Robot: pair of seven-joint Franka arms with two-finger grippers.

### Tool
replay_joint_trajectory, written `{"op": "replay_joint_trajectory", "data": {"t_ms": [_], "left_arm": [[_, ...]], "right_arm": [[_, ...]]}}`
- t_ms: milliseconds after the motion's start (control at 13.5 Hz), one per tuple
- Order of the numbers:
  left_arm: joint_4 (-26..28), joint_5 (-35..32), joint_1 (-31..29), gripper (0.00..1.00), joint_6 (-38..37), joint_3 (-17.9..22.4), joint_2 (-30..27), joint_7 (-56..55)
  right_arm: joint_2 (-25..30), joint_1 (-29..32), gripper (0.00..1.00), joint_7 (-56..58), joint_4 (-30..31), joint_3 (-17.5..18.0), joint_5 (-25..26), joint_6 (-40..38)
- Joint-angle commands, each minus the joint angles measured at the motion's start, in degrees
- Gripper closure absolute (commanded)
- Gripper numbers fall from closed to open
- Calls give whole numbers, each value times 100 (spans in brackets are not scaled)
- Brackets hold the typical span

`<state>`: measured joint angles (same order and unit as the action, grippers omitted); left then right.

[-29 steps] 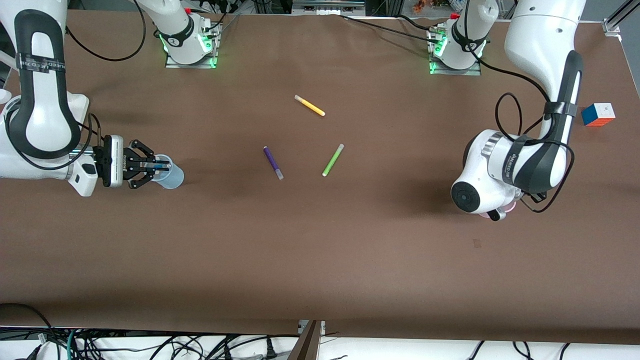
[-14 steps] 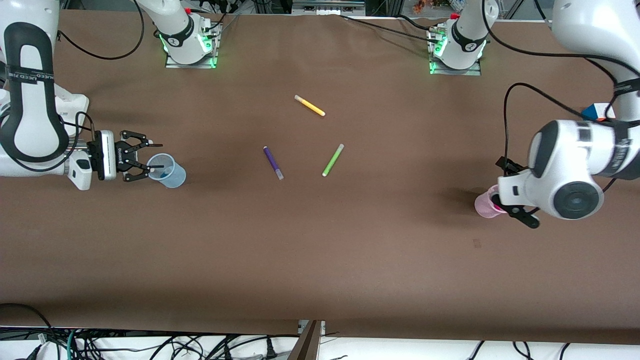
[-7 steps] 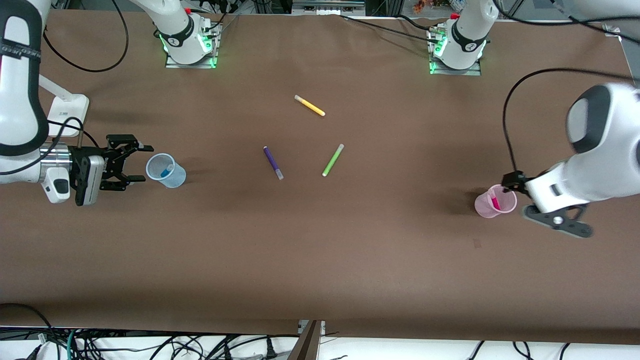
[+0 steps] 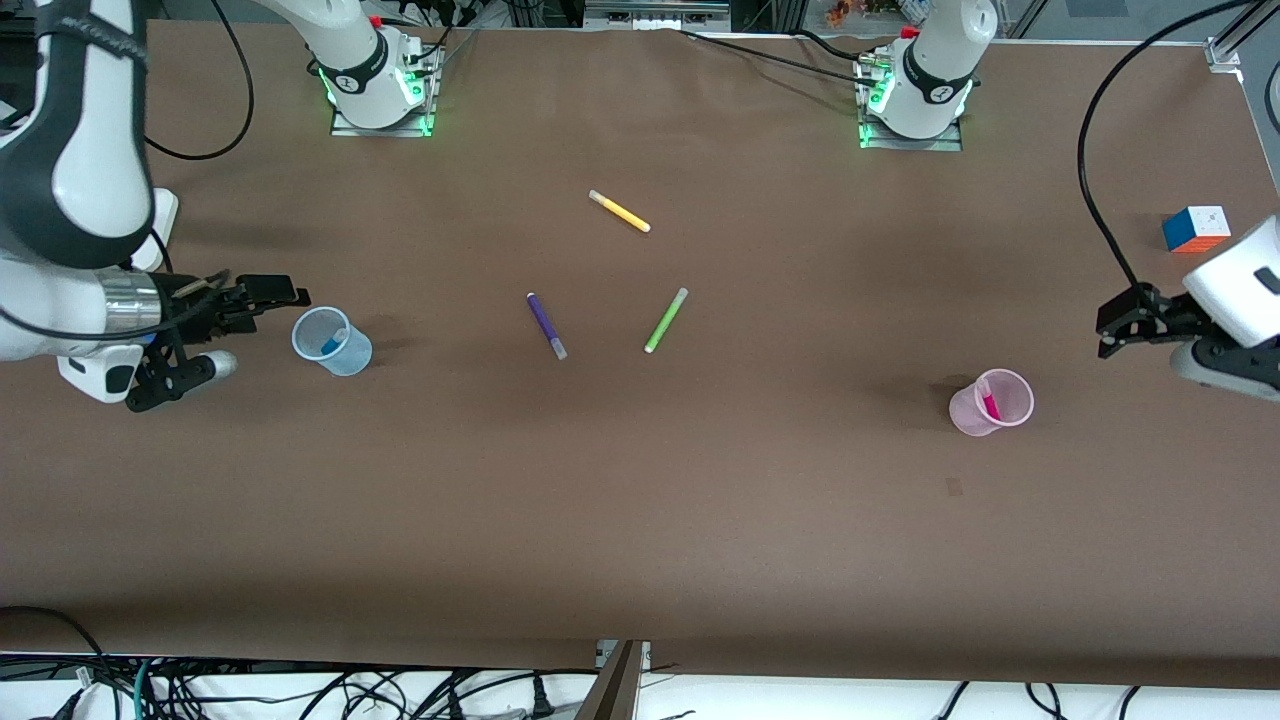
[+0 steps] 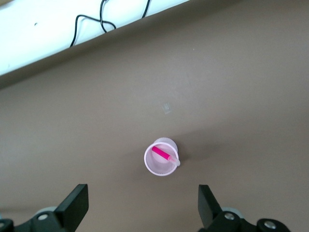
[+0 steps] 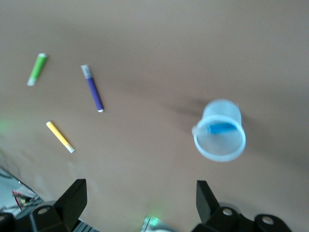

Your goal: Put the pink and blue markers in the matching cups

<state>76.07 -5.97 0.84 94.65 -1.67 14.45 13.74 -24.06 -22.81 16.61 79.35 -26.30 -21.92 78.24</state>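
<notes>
The pale blue cup [image 4: 332, 341] stands toward the right arm's end of the table with the blue marker [image 4: 329, 344] inside; both show in the right wrist view, the cup [image 6: 219, 130] and the marker [image 6: 221, 128]. The pale pink cup [image 4: 990, 403] stands toward the left arm's end with the pink marker [image 4: 988, 402] inside; the left wrist view shows the cup [image 5: 161, 157] and the marker [image 5: 165, 155]. My right gripper [image 4: 262, 293] is open and empty, raised beside the blue cup. My left gripper [image 4: 1128, 322] is open and empty, raised away from the pink cup.
A dark purple pen [image 4: 546, 325], a lime green pen [image 4: 665, 320] and a yellow pen [image 4: 619, 211] lie mid-table. A colour cube [image 4: 1195, 228] sits at the left arm's end. The arm bases [image 4: 378, 85] stand along the table's top edge.
Both grippers have let go and pulled up and away from their cups toward the table ends. The blue marker stays in the blue cup, the pink marker in the pink cup.
</notes>
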Motion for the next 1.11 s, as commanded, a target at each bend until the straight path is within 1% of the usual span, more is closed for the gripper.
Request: {"op": "replay_joint_trajectory", "data": {"t_ms": [0,74,148,222,296,370,444,519,667,741,889,963,1037], "left_arm": [[1819,87,-76,0,624,-96,-1187,-652],[2041,96,-76,0,643,-96,-1364,-653],[2148,105,-110,0,643,-96,-1427,-644],[2157,149,-198,0,634,-96,-1428,-514],[2158,288,-260,0,634,-96,-1419,-129],[2175,542,-391,0,617,-88,-1419,135],[2184,640,-435,0,582,-87,-1419,129],[2184,641,-427,0,529,-105,-1427,25],[2096,589,-374,0,170,-323,-1428,-955],[2096,580,-401,0,81,-368,-1445,-1056],[2079,527,-401,0,80,-386,-1471,-804],[2052,475,-383,0,106,-421,-1471,-602],[2017,387,-401,0,81,-456,-1489,-591]], "right_arm": [[94,-154,0,-1384,-270,2,250,-449],[164,-137,0,-1684,-271,37,276,-485],[347,-93,0,-1957,-253,220,494,-476],[584,47,0,-2177,-166,578,896,-476],[795,344,0,-2362,-43,1069,1222,-476],[1067,747,0,-2607,149,1614,1443,-476],[1305,1065,0,-2810,360,2019,1584,-468],[1551,1198,0,-2908,536,2198,1681,-468],[1982,1252,0,-2891,914,2226,1735,-415],[2184,1305,0,-2874,1107,2226,1735,-406],[2449,1453,0,-2778,1363,2226,1735,-144],[2485,1481,0,-2716,1338,2217,1761,-134],[2616,1516,0,-2724,1329,2217,1892,-81]]}}
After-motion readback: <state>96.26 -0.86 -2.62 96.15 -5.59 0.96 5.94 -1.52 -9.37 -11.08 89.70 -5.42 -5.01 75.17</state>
